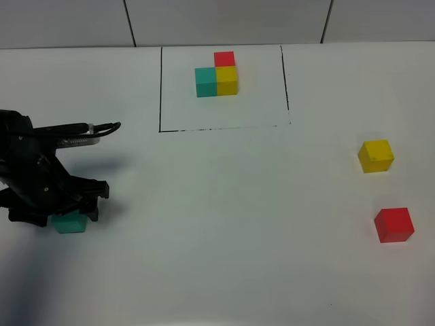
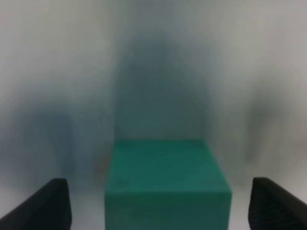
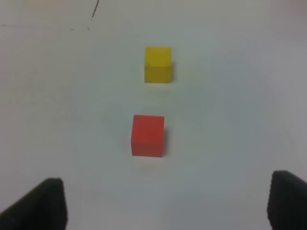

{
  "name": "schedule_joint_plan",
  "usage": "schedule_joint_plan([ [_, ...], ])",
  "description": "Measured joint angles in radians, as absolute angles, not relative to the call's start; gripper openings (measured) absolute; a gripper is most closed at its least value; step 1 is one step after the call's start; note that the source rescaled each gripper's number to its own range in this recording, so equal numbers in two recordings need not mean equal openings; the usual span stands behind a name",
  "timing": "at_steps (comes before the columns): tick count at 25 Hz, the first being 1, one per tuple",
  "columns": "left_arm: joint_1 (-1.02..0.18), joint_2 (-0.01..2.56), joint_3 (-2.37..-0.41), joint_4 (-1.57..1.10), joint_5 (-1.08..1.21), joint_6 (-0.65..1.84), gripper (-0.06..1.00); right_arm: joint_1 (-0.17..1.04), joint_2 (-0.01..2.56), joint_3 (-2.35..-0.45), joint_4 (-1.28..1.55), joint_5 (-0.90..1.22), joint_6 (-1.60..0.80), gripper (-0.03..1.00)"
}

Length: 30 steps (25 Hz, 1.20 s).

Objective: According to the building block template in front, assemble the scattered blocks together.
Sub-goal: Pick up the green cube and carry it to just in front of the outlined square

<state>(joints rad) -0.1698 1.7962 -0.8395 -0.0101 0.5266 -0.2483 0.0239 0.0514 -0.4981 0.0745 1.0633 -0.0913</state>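
Between the left jaws sits the teal cube (image 2: pixel 167 184), one of the scattered blocks, flat on the white counter (image 1: pixel 224 272). A strip of bare surface shows on each side of it, so the dark fingertips (image 2: pixel 45 207) stand clear of its faces. These jaws are open around the cube and are not gripping it. In the high view the left arm (image 1: pixel 34 176) leans over this cube and covers most of it, leaving only part of the teal showing under the black hardware.

Ahead of the right jaws, and not touched by them, lies the red cube (image 3: pixel 147 135). The yellow cube (image 3: pixel 158 64) lies farther ahead on nearly the same line, and the two are apart from each other. The right jaws are spread wide with nothing between them, so they are open and empty.

Well apart from both sets of jaws stands the building block template (image 1: pixel 217 76): teal and yellow cubes touching side by side, with a red cube against the yellow one's far side. A thin black-line frame (image 1: pixel 160 88) drawn on the counter surrounds it.
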Motion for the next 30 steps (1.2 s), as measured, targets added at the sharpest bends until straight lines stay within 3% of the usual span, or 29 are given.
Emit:
schedule_joint_plan([
  [8,-0.171,1.819,-0.815,-0.007,0.501,-0.249,0.78,0.024,0.051,-0.498,0.075,1.063,-0.092,0.72],
  [11,-0.171,1.821,-0.815,0.000,0.501,-0.250,0.69,0.024,0.051,-0.498,0.075,1.063,-0.092,0.72],
  [13,-0.171,1.821,-0.815,0.000,0.499,-0.250,0.48,0.024,0.051,-0.498,0.075,1.063,-0.092,0.72],
  [16,-0.171,1.821,-0.815,0.000,0.489,-0.250,0.00,0.024,0.051,-0.498,0.075,1.063,-0.091,0.72],
  [24,-0.171,1.815,-0.816,0.000,0.498,-0.238,0.00,0.024,0.051,-0.498,0.075,1.063,-0.091,0.72],
  [30,-0.171,1.812,-0.926,-0.018,0.591,-0.028,0.00,0.024,0.051,-0.498,0.075,1.063,-0.091,0.72],
])
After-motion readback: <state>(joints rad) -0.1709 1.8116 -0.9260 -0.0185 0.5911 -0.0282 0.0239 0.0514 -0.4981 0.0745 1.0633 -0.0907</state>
